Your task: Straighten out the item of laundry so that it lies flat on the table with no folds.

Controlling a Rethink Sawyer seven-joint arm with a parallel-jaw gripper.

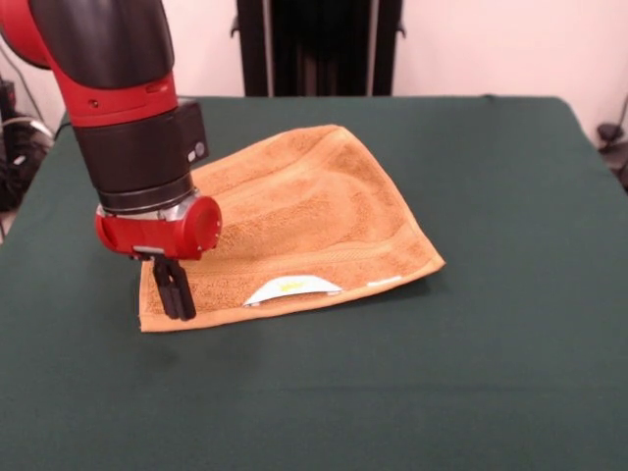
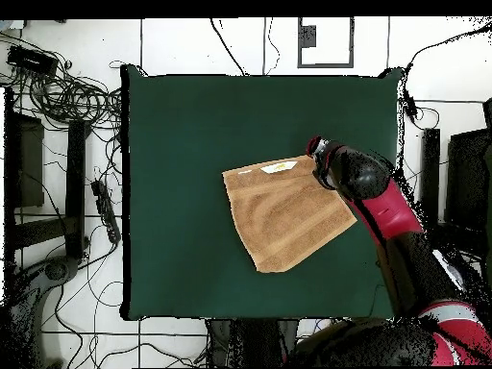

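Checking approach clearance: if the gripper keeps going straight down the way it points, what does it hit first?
Probably the orange-tan terry towel: the gripper points down at its near-left corner in the front view. The fingertips look on or barely above it; beneath lies the dark green cloth table.

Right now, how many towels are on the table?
1. The towel lies near the middle of the table, partly folded, with its white label at one edge. The gripper is at one of its corners. Nothing seems hidden under it.

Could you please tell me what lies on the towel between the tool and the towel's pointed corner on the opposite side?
In the front view, a white label with a yellow mark lies on the towel edge, between the tool and that corner.
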